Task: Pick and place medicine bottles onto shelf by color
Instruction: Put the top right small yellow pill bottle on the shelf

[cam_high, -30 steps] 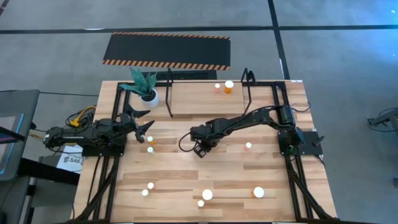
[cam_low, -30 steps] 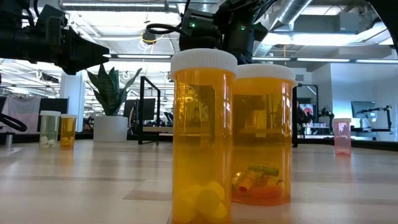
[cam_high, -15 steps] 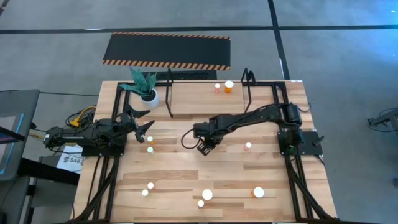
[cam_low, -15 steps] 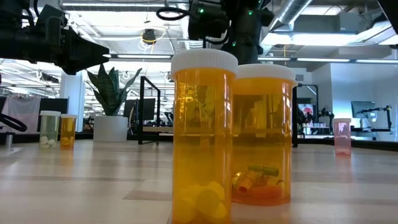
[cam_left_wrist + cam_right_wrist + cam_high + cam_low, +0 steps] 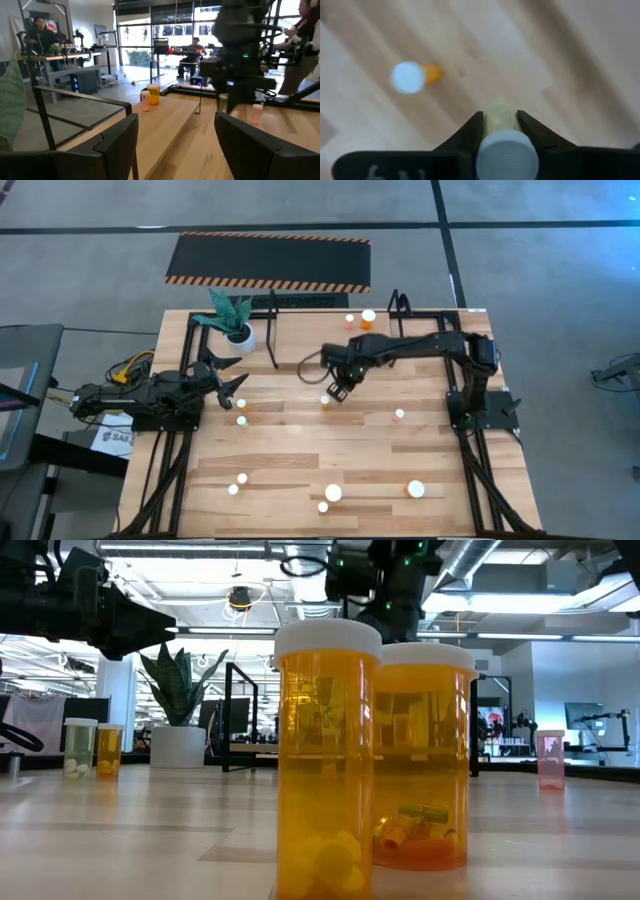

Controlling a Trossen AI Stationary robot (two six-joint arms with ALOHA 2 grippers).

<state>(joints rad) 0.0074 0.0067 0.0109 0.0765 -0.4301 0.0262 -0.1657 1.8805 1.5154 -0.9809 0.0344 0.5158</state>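
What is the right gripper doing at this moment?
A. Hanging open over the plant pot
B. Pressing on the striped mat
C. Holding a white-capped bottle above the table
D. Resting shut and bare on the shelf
C: the right wrist view shows the right gripper clamped on a white-capped bottle, with the wooden table well below it.

Light wood-grain table (image 5: pixel 300 450), glossy translucent plastic bottles (image 5: pixel 328 760)

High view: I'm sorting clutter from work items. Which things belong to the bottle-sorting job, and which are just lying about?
Job items:
- medicine bottles still on the table, e.g.
- small bottle gripped by the right gripper
- shelf, two bottles already on it

Lying about:
- potted plant
- hazard-striped mat
- left gripper, idle, open
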